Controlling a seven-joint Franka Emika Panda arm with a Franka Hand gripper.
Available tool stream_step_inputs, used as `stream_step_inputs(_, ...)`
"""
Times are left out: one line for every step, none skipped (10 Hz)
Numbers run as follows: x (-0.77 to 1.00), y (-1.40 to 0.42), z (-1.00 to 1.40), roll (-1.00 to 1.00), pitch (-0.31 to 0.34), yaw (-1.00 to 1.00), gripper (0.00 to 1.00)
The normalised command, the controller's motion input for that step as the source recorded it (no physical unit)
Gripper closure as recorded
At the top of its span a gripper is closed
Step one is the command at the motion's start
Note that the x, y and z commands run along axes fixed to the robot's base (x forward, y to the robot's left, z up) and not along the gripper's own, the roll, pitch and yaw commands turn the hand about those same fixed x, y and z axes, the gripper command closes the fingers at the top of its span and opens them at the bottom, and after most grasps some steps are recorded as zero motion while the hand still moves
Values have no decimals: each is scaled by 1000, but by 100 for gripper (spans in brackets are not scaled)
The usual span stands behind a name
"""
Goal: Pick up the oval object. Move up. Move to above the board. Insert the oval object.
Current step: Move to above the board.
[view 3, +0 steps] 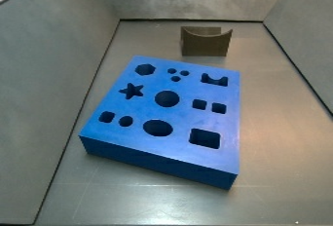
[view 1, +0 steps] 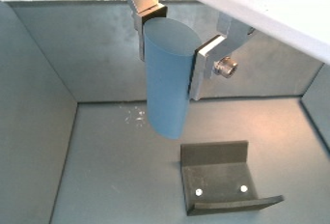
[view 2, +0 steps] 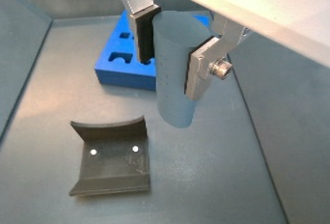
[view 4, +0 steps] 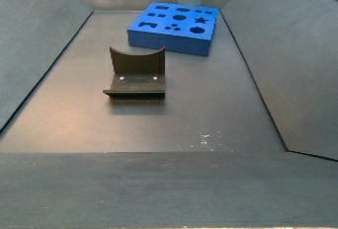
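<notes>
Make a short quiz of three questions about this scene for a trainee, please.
1. True or false: the gripper, up above the floor, has its jaws shut on the blue-grey peg.
2. Choose one. Where is the peg now?
A. Sitting in a hole of the blue board
B. Lying flat on the floor
C. Held upright in the air, in no hole
3. Short answer: which dark piece stands on the floor, apart from the board?

Key: 1 true. 2 C. 3 the fixture.
</notes>
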Motion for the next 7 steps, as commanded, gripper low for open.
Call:
stream_step_inputs(21,34,420,-99,80,-45,100)
stream_step_inputs(17,31,250,-99,81,-45,100)
stream_step_inputs(-79,-1000,112,21,116,1000,100)
stream_step_inputs(-78,-1000,102,39,113,1000,100)
stream_step_inputs(-83,-1000,109,56,107,1000,100)
stream_step_inputs(-85,-1000,107,51,103,1000,100)
stream_step_inputs(-82,-1000,108,52,103,1000,100)
